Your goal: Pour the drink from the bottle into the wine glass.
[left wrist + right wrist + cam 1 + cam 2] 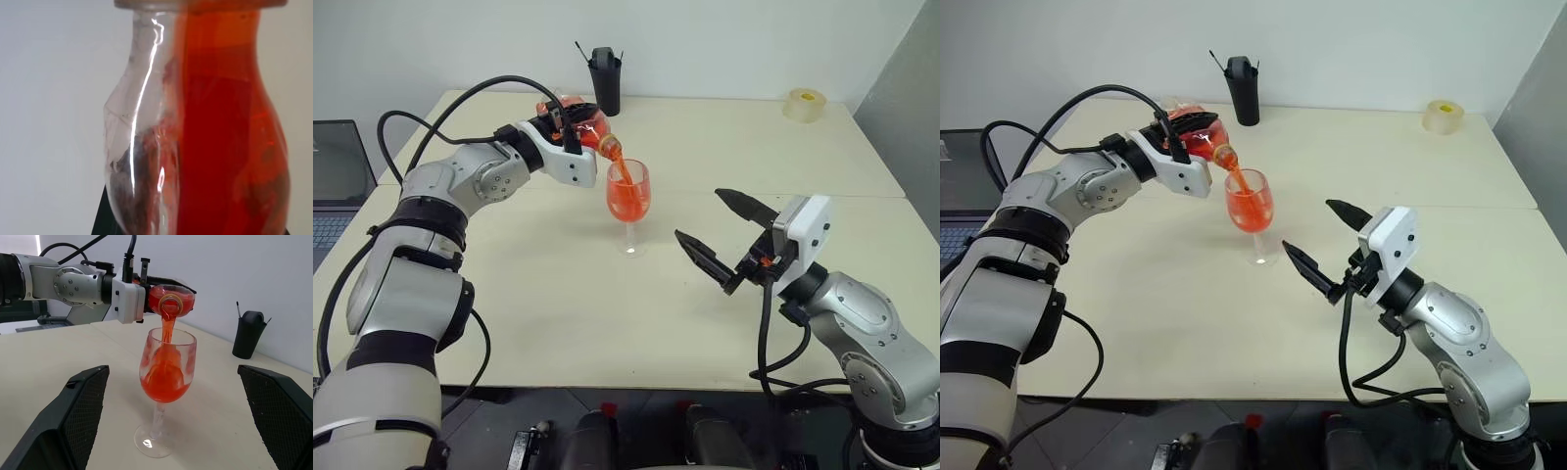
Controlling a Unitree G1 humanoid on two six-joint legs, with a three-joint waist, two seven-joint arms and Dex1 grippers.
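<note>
Left claw (570, 130) was clamped on the tilted bottle (587, 125), the drink (166, 328) streaming into the wine glass (628, 196) just below its mouth. Right claw (724, 235) stood wide open, empty. Tilt should be eased gradually to avoid overflow.

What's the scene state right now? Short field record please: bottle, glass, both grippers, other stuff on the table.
bottle: small clear plastic bottle, tipped, mouth over the glass rim
drink: bright red-orange liquid streaming into the bowl
glass: clear stemmed wine glass, upright on the beige table, partly filled
left gripper: shut on the bottle
right gripper: open, holding nothing, apart from the glass
other: tall black cylindrical cup, tape roll at the far edge
</note>
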